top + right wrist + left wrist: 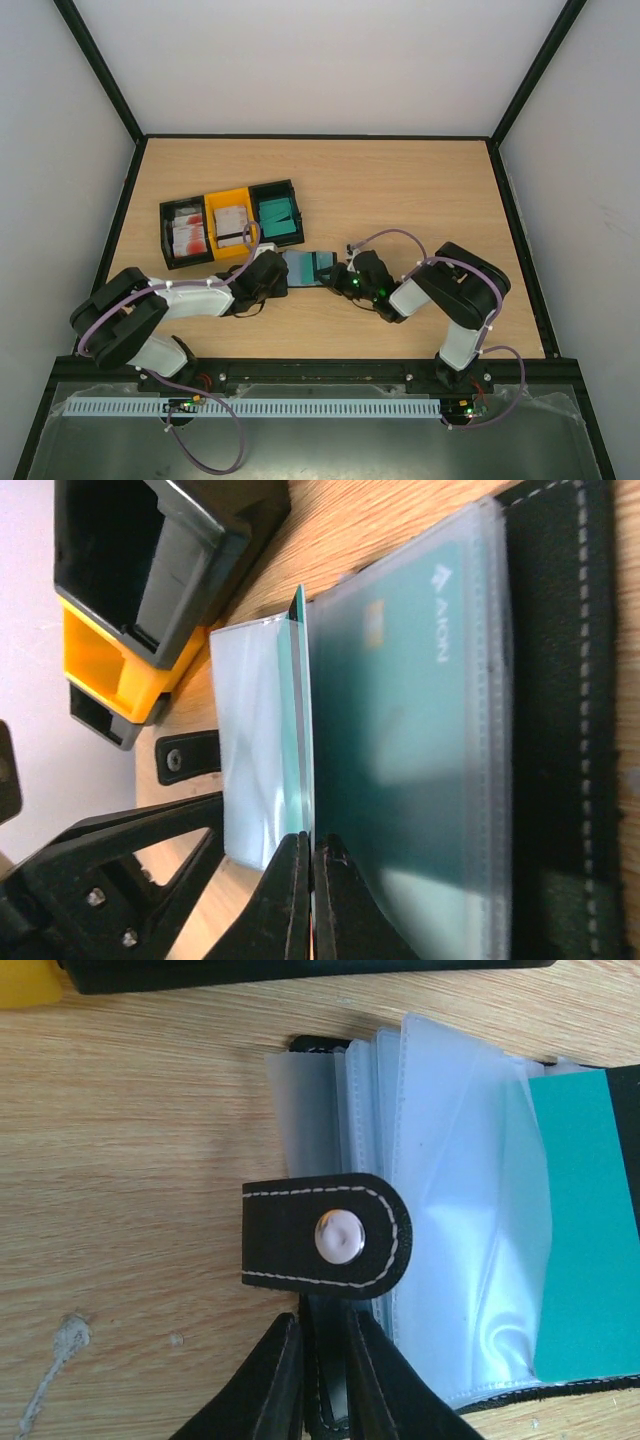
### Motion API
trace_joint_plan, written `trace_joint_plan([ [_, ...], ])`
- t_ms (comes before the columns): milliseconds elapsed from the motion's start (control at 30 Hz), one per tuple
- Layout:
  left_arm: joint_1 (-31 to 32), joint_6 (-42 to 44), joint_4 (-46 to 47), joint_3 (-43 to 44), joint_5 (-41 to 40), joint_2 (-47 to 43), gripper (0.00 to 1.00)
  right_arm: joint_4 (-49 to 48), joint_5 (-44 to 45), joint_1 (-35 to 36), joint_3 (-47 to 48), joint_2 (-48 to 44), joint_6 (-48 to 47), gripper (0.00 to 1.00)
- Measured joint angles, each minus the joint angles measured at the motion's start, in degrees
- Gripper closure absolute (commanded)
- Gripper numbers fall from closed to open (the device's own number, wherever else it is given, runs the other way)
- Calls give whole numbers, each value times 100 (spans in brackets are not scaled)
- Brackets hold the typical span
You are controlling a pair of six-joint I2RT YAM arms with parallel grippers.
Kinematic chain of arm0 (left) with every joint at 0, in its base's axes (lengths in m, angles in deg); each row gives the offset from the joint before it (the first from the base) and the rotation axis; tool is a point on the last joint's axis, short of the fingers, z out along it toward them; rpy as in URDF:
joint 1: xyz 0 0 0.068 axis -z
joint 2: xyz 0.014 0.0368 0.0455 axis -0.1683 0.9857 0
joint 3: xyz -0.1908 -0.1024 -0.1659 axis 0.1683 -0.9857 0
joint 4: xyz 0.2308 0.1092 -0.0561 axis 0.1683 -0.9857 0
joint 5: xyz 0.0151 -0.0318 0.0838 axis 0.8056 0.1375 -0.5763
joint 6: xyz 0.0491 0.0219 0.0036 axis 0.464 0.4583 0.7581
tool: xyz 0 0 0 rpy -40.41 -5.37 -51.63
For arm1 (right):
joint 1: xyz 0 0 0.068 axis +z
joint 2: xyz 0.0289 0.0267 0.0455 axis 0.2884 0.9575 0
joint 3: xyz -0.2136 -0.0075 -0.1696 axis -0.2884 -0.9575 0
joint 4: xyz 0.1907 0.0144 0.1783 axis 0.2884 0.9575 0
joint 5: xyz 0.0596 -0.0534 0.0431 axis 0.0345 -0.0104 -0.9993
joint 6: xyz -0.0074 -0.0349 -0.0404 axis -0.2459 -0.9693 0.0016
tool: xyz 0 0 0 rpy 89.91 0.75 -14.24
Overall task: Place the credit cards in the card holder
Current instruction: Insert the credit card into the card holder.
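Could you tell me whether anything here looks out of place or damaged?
Nothing is spilled or broken. On the card holder, the clear sleeves fan out and buckle instead of lying flat, and a pale scuff marks the table near the snap tab.

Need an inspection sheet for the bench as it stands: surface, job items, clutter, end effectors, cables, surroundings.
Surface: wooden table, one pale scuff.
Job's things: card holder lying open, sleeved teal card inside; spare cards sorted in three bins.
Clutter: nothing seen.
End effectors: left end effector clamped on the card holder's edge; right end effector shut on a clear sleeve of the holder, teal card inside.
Cables: purple cables along both arms.
Surroundings: white walls, black frame.
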Motion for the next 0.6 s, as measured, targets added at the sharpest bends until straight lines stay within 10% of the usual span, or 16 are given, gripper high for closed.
trace_joint_plan([
  [600, 0, 44, -31, -59, 15, -81, 84, 431, 656, 28, 262, 50, -680, 98],
])
